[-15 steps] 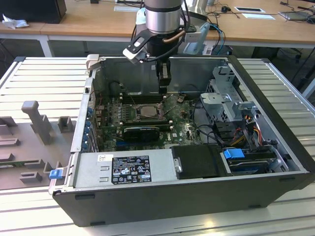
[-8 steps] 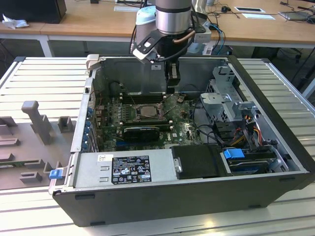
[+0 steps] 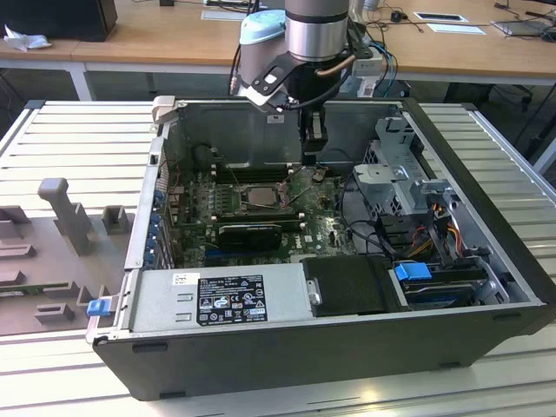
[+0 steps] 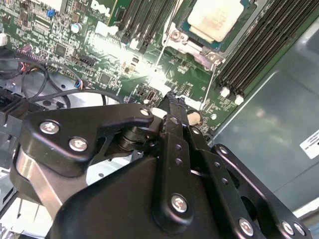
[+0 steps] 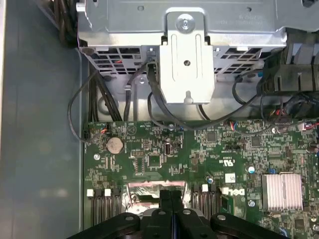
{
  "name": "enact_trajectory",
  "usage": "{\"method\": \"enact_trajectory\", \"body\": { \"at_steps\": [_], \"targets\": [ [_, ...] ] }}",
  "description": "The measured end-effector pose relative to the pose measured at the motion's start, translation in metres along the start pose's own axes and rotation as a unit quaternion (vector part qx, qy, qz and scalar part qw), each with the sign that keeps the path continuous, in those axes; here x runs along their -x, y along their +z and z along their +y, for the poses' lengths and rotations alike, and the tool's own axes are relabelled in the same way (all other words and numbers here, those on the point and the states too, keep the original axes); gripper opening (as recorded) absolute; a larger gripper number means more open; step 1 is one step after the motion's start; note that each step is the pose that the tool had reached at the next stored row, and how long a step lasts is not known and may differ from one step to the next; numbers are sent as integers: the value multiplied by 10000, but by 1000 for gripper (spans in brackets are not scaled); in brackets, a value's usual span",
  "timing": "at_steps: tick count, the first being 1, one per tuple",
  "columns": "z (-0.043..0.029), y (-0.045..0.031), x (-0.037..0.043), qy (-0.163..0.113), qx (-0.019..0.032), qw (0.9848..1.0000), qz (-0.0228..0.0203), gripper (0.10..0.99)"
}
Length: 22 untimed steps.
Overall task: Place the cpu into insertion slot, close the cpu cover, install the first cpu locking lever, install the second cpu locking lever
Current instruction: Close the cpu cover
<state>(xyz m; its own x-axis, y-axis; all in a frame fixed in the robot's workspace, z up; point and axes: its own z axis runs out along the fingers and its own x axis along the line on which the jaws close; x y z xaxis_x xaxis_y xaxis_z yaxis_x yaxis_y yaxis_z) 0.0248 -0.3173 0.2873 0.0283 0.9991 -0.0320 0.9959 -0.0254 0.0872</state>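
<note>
The black two-finger gripper (image 3: 314, 158) has its fingers (image 5: 166, 200) pressed flat together, with nothing visible between them. It hangs low over the green motherboard (image 3: 326, 224) inside the open dark-grey metal computer case (image 3: 261, 365). In the exterior view it stands at about two o'clock from the square metal-rimmed insertion slot (image 3: 258, 197), near it but apart. The small flat square silver-topped cpu (image 4: 215, 19) lies seated in that slot, framed by the thin dark metal cpu cover (image 4: 250, 14). A thin wire locking lever (image 4: 158, 56) runs beside the socket; whether it is latched cannot be told.
</note>
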Motion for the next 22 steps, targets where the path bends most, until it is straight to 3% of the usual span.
{"method": "enact_trajectory", "body": {
  "at_steps": [22],
  "targets": [
    [349,31,-10,0,0,10000,0,106]
  ]
}}
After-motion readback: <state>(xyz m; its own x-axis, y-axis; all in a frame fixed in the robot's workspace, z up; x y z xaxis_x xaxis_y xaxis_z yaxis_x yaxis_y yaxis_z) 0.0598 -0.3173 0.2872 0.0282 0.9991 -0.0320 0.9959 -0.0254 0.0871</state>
